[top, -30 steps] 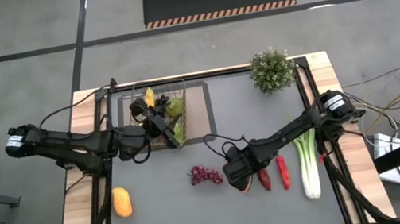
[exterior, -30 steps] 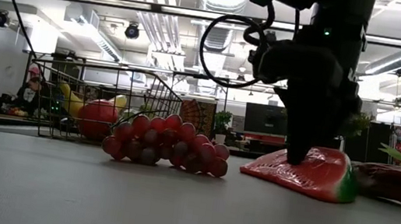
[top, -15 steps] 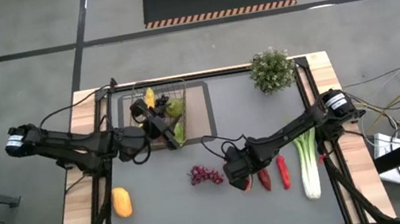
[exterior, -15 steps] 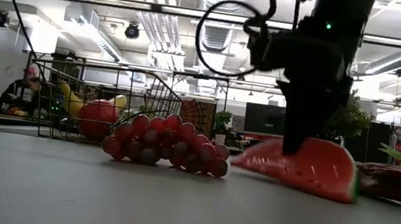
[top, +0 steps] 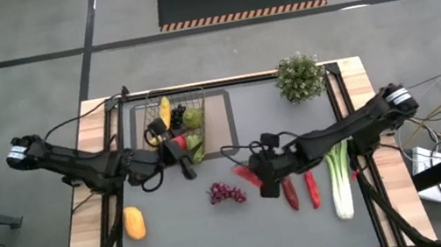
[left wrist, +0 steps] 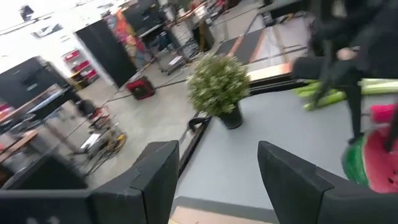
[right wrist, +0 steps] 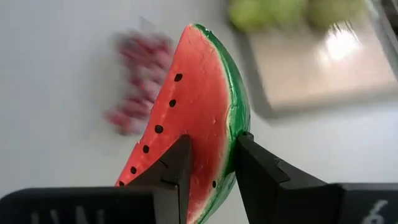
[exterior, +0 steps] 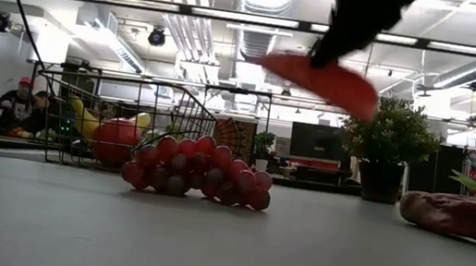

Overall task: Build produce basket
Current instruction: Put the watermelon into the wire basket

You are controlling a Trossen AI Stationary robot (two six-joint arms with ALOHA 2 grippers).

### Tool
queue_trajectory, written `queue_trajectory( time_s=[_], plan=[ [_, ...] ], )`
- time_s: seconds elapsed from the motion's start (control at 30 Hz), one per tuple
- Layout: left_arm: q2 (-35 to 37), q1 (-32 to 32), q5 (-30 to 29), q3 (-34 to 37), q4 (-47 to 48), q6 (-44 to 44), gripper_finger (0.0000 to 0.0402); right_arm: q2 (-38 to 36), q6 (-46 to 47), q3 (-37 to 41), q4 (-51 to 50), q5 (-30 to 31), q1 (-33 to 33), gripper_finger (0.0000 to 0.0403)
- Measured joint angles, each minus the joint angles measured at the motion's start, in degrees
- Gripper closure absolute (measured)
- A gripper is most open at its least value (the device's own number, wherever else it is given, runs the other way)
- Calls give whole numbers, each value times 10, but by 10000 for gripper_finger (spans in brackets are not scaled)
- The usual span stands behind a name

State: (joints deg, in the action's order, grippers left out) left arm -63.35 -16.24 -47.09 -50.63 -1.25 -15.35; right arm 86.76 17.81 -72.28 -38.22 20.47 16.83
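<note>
Left gripper (top: 185,166) just beside the basket (top: 166,105), fingers (left wrist: 153,180) spread, nothing between them; basket holds banana (top: 165,109) and pears (top: 192,117); grapes (top: 226,193) on the mat between both grippers; right gripper (top: 257,174) pinching the watermelon slice (right wrist: 193,112), lifted off the table; chilies (top: 300,191) and leek (top: 339,177) beyond it.

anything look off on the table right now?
Nothing stands out. The right gripper holds the watermelon slice in the air; grapes, chilies, leek and orange fruit lie on the table, and the basket sits upright.
</note>
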Motion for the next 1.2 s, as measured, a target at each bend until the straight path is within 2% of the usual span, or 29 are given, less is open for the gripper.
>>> queue_trajectory(
  time_s=[0.1,0.23,0.33,0.43,0.53,0.63,0.7,0.73,0.8,0.9,0.93,1.0,1.07,1.2],
  plan=[
    [1,-8,11,-1,-10,0,201,-53,-108,44,121,-103,-4,313],
    [2,-10,18,0,-39,-3,201,-121,-203,127,307,-289,-29,313],
    [2,-11,19,0,-48,-5,201,-157,-231,190,453,-412,-61,313],
    [1,-10,19,1,-58,-5,201,-173,-220,239,608,-523,-90,313],
    [1,-10,20,2,-65,-5,201,-174,-193,272,722,-555,-109,313],
    [1,-10,20,3,-67,-5,201,-171,-196,280,750,-550,-115,313],
    [1,-10,20,3,-69,-6,201,-168,-208,280,758,-533,-114,313],
    [2,-10,20,3,-69,-12,201,-167,-212,280,764,-504,-113,313],
    [8,-11,20,3,-68,-18,201,-166,-222,280,767,-374,-112,313],
    [32,-14,19,4,-68,-19,201,-155,-257,280,767,-117,-115,314],
    [40,-15,18,5,-71,-20,201,-148,-271,280,771,-50,-117,315],
    [55,-15,18,11,-72,-20,201,-130,-307,276,778,46,-127,321],
    [70,-15,18,19,-68,-20,201,-104,-327,264,796,98,-147,326],
    [86,-15,18,39,-85,-19,201,-37,-325,223,826,110,-197,328]
  ],
)
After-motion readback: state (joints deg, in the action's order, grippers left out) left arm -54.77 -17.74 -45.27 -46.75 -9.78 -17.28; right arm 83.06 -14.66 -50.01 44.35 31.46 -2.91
